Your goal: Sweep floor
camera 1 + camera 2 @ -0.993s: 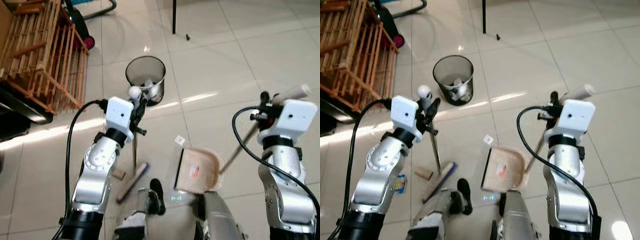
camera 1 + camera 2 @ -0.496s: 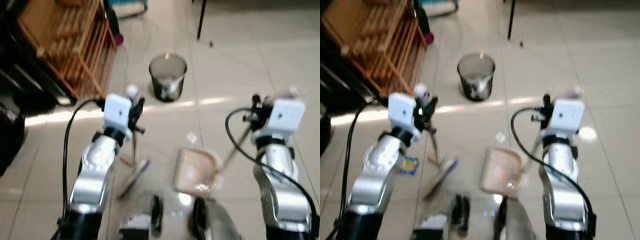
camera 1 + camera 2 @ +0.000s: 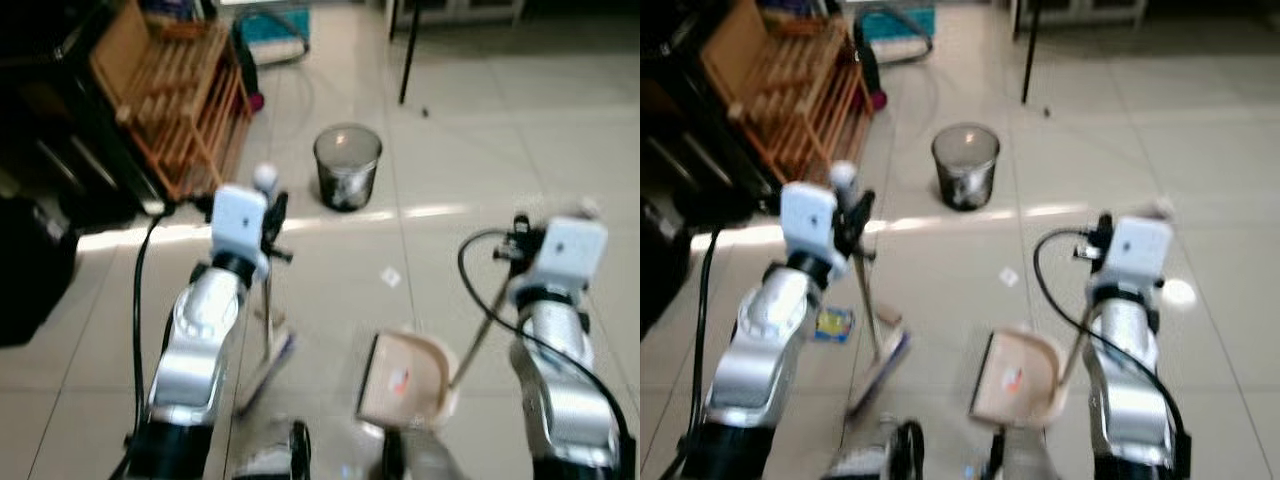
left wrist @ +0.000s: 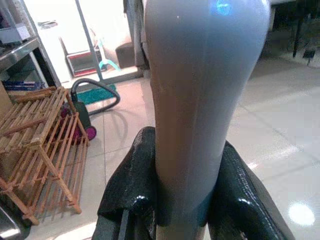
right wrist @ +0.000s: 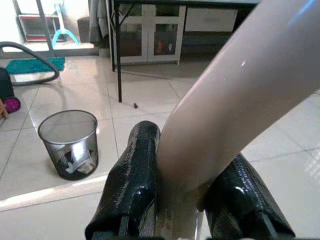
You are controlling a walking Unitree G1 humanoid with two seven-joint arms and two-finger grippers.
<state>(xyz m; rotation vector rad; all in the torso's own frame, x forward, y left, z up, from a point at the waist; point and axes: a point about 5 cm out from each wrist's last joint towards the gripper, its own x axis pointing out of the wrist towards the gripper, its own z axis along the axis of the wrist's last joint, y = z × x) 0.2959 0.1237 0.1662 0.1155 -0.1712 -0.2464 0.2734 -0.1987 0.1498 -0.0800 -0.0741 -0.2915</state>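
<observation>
Mid-sweep on the tiled floor (image 3: 470, 130): the left gripper (image 4: 182, 200) is clamped on the broom handle (image 3: 267, 310), its head on the tiles by the robot's feet, while the right gripper (image 5: 182, 200) grips the dustpan handle (image 3: 478, 330). The dustpan (image 3: 405, 385) holds a few scraps; a white scrap (image 3: 391, 276) remains unswept. The mesh bin (image 3: 347, 180) ahead holds crumpled rubbish.
</observation>
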